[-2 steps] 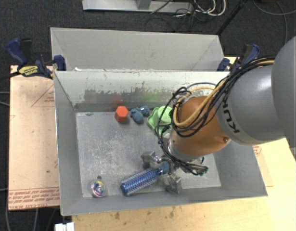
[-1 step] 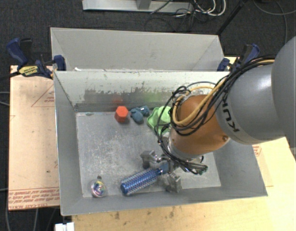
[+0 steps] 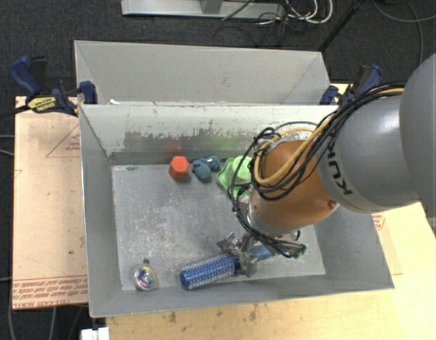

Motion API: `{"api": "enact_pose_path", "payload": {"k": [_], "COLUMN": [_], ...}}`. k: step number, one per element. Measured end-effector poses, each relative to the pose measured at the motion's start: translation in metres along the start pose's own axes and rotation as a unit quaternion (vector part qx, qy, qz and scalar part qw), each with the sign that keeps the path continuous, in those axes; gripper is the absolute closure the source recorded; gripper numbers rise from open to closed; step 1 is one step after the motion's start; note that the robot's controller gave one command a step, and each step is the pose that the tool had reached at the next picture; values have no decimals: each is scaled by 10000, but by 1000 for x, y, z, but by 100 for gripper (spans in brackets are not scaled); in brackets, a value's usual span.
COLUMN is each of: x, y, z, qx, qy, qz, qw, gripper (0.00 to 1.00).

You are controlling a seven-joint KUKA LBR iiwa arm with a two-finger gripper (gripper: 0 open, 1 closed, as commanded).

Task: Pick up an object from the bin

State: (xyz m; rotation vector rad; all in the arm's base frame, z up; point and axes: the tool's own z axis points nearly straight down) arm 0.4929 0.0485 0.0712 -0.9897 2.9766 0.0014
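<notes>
Nearest in the bin (image 3: 168, 218) lies the roller (image 3: 208, 271), a blue cylinder with a rough, bristly surface. It lies on its side close to the near wall, its right end tilted slightly towards the far wall. The floor it lies on is dull grey sheet metal, scuffed and scratched, with sloping walls.

Left of the roller, apart from it and near the bin's near left corner, sits a small, glossy bauble (image 3: 144, 278). It is rounded, pale and translucent, with tints of colour inside.

At the roller's right end is the hand (image 3: 240, 252), a cluster of small grey metal parts. It looks to be touching that end or just beside it. Whether the hand is open or closed cannot be told, nor whether it has hold of the roller.

Just beyond the roller's right end, above the hand, bulges the smooth, rounded orange cover (image 3: 288, 190) of the wrist. Black and yellow cables (image 3: 274, 144) loop over it. The thick, smooth grey arm (image 3: 384, 154) leads away to the right of it.

Farthest from the roller, along the foot of the far wall, three small things lie in a row. Leftmost is a matte orange block (image 3: 179, 167) with flat faces. Just beside it lies an irregular blue lump (image 3: 203, 168). Next comes a bright green lump (image 3: 234, 173), soft in outline and partly hidden behind the cover.
</notes>
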Motion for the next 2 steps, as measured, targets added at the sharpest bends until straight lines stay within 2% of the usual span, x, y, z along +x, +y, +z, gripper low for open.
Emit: {"api": "enact_pose_path", "payload": {"k": [1, 2], "x": [-1, -3], "y": [0, -1], "z": [-5, -120], "qx": [-2, 15], "qy": [7, -17], "qz": [4, 19], "qw": [10000, 10000], "gripper": [100, 100]}}
